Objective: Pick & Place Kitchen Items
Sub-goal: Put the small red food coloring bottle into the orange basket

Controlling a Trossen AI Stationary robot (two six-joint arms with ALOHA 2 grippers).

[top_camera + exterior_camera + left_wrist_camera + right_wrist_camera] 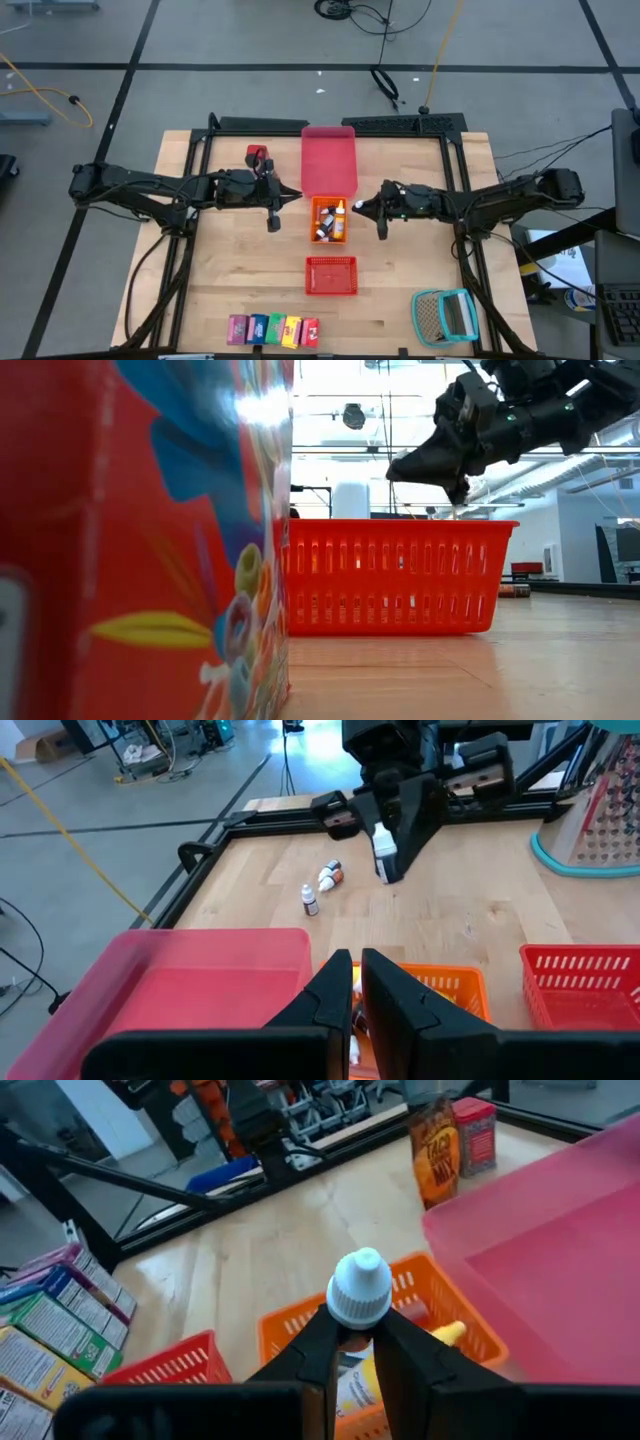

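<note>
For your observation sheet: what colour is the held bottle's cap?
White; the right wrist view shows it best.

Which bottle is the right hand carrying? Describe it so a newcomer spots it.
Start at the orange basket at the table's middle. Just to its right, the right hand pinches a tiny bottle. Its ribbed white cap and being held above the table distinguish it from the bottles in the basket.

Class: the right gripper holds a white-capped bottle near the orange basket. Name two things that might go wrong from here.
1. The right gripper pinches the bottle just under its cap, so it might slip or tip on release.
2. The orange basket already holds bottles, so this one may land on them or bounce out.
</note>
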